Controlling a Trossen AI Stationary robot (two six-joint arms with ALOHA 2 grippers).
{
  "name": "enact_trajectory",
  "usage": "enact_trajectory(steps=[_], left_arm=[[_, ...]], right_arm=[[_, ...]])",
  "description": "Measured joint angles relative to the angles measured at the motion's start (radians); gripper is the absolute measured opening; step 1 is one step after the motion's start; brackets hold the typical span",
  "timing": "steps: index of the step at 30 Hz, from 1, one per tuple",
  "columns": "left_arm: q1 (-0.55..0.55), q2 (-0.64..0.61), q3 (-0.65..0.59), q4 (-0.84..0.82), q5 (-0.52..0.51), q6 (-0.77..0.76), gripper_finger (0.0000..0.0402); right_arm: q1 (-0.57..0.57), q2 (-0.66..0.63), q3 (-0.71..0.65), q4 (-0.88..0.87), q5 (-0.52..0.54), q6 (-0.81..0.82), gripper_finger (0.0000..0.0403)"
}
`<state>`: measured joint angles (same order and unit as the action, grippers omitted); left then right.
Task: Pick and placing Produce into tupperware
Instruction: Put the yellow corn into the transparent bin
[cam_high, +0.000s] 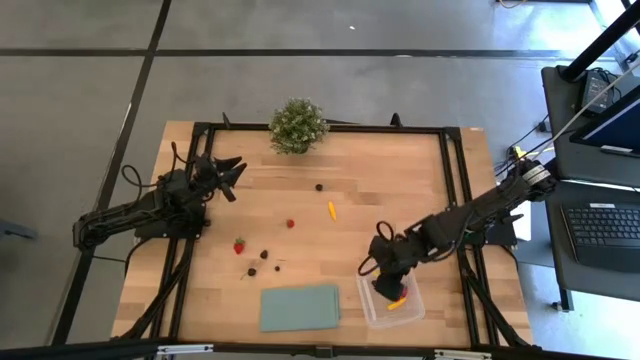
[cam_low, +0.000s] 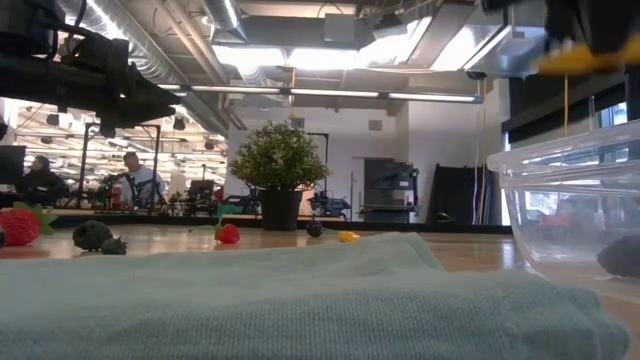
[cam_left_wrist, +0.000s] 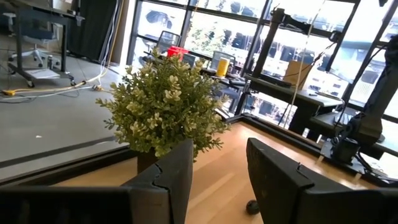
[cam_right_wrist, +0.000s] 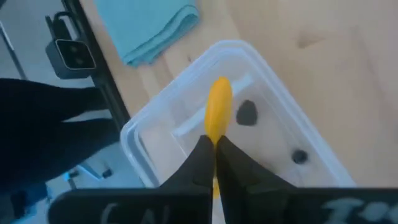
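Observation:
My right gripper (cam_right_wrist: 215, 144) hangs over the clear tupperware (cam_high: 410, 312) near the table's near right corner, shut on a yellow-orange elongated piece (cam_right_wrist: 219, 109). Two dark berries (cam_right_wrist: 247, 113) lie inside the box. The low view shows the yellow piece (cam_low: 580, 58) above the box's rim (cam_low: 570, 160). On the table lie a strawberry (cam_high: 239, 245), a small red piece (cam_high: 290, 223), three dark berries (cam_high: 264, 254), one more dark berry (cam_high: 319, 186) and another yellow piece (cam_high: 332, 210). My left gripper (cam_high: 232, 170) waits open at the far left, facing the plant. My right gripper pinches the yellow-orange piece by one end (cam_right_wrist: 217, 134) between its two fingertips, coming from above and pointing down into the box. The piece runs on along the line of the fingers and hangs clear above the tupperware's floor.
A bushy potted plant (cam_high: 297, 125) stands at the table's far edge, close in front of my left gripper (cam_left_wrist: 217, 180). A folded pale-green cloth (cam_high: 299, 306) lies at the near edge, left of the box. A laptop desk stands beyond the table's right side.

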<state>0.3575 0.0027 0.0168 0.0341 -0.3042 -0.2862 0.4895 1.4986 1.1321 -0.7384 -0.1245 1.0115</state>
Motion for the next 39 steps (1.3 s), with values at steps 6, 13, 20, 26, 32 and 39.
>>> enact_trajectory(steps=[6, 13, 20, 26, 32, 39], left_arm=[[0.0, 0.0, 0.0, -0.001, 0.0, 0.0, 0.0143], [0.0, 0.0, 0.0, -0.001, 0.0, 0.0, 0.0143], [0.0, 0.0, 0.0, -0.001, 0.0, 0.001, 0.0143], [0.0, 0.0, 0.0, -0.001, 0.0, 0.001, 0.0143], [0.0, 0.0, 0.0, -0.001, 0.0, 0.001, 0.0143], [0.0, 0.0, 0.0, -0.001, 0.0, 0.001, 0.0143]], right_arm=[[0.024, 0.0, -0.167, 0.109, 0.014, 0.105, 0.0007], [0.032, 0.0, -0.285, 0.206, 0.019, 0.161, 0.0007], [0.032, 0.0, -0.291, 0.263, 0.019, 0.162, 0.0021], [0.032, 0.0, -0.282, 0.262, 0.019, 0.158, 0.0058], [0.032, 0.0, -0.282, 0.26, 0.019, 0.154, 0.009], [0.017, -0.008, -0.282, 0.317, -0.113, 0.122, 0.0132]])
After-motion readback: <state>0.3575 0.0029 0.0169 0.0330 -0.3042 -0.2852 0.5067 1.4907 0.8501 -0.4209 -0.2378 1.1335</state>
